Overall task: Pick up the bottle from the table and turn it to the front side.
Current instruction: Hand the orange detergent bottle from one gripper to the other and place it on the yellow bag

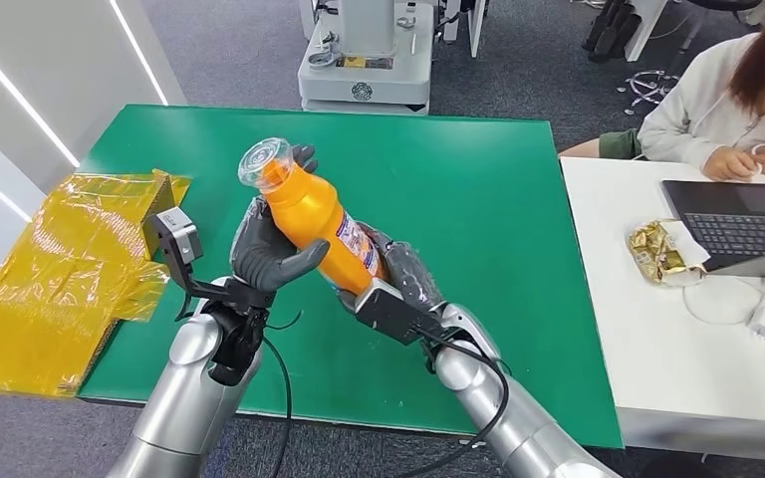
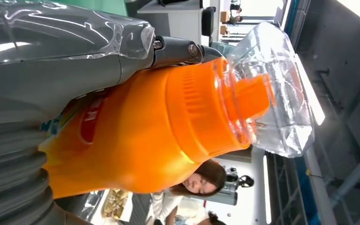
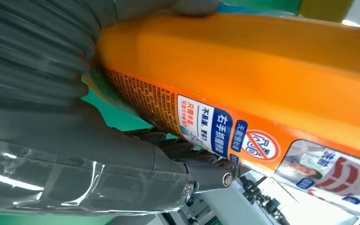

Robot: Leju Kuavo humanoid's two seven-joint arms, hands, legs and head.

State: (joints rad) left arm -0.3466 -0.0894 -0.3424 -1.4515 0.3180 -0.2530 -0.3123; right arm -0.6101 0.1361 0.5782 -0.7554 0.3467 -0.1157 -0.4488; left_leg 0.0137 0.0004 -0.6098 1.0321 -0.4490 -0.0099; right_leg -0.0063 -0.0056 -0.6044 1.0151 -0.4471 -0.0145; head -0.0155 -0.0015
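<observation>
gripping one orange bottle (image 1: 321,221): right hand (image 1: 398,274).

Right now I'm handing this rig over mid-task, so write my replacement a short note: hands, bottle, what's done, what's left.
Left hand: open, at the upper body of the orange plastic bottle with the clear cap.
Right hand: holds the bottle's lower end.
Bottle: lifted off the green table, tilted, cap pointing away and to the left.
Done: pickup.
Left: turning; the label's fine-print side shows at the right wrist, so the front probably isn't facing forward yet.
</observation>
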